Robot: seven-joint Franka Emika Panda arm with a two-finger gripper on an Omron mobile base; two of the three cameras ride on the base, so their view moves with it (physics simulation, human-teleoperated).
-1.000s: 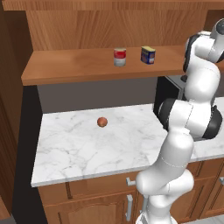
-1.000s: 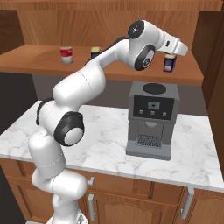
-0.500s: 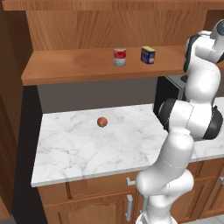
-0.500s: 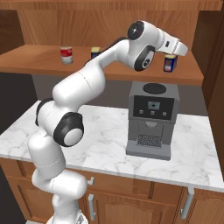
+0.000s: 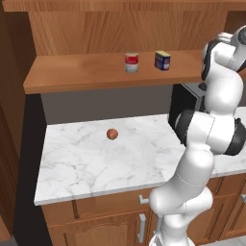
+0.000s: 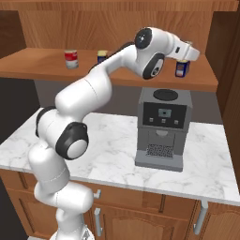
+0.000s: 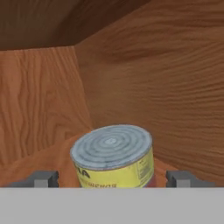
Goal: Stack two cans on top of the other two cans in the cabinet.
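Your arm reaches up and across to the right end of the cabinet [image 6: 140,79] shelf, forearm slanting steeply up to its front edge. The gripper [image 7: 113,178] sits just above the shelf board, its fingertips [image 7: 43,178] spread wide, gripping nothing.

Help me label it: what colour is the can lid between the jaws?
Silvery grey with concentric rings, clearest in the hand view.
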